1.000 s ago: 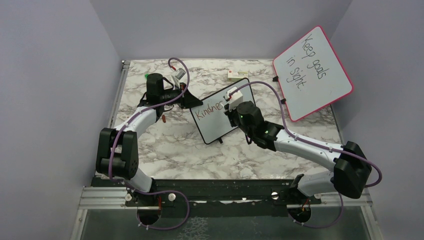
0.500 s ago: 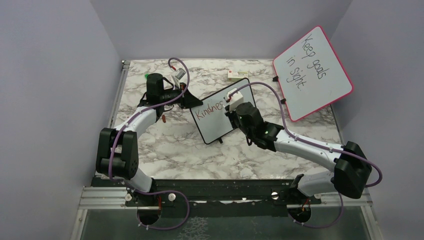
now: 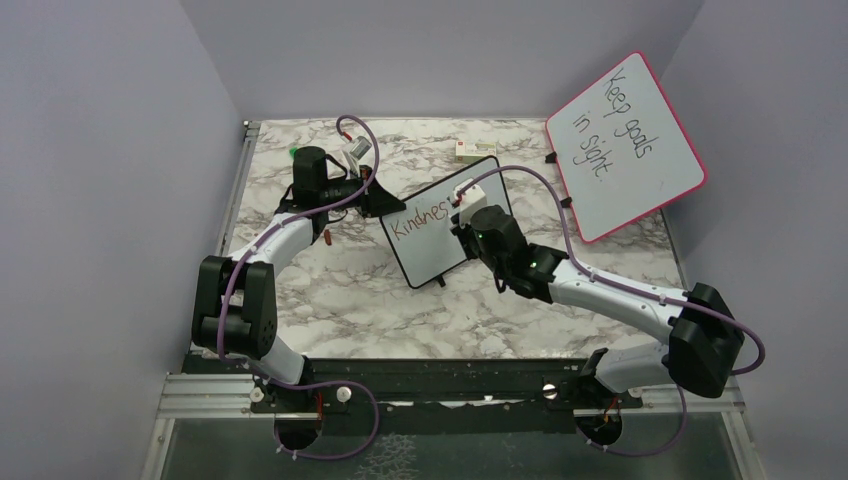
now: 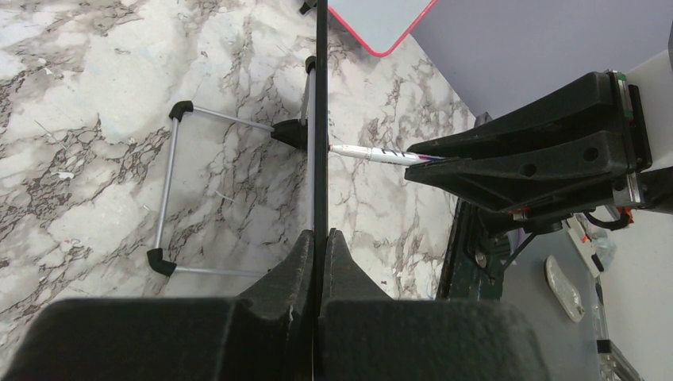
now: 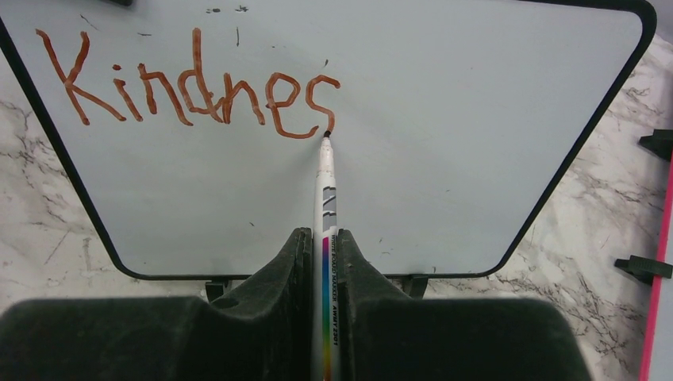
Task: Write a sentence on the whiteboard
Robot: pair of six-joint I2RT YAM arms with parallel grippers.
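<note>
Lettering on the whiteboard [image 5: 444,119] has grown in the last second: the sentence [image 5: 190,91], which ended at "Kindne" a moment ago, now reads "Kindnes" in red-brown strokes along the whiteboard's top line. The marker [image 5: 327,198] tip rests right at the tail of that fresh "s". By my reckoning the first word lacks one letter, and two more words must fit in the bare area below (most of the whiteboard is still unwritten).

The right gripper [image 5: 321,238] is clenched on the marker barrel, in front of the whiteboard's face. The left gripper [image 4: 319,238] pinches the whiteboard's thin black edge at its left side, steadying it. The whiteboard itself stands tilted on the marble table [image 3: 340,290], with the pink-framed board [image 3: 625,145] well off to its right.

From above, the right gripper covers the tip's contact. The left wrist camera meets the whiteboard edge-on, so no writing shows there. A small white-and-red box [image 3: 470,151] just behind the whiteboard is too small to identify
</note>
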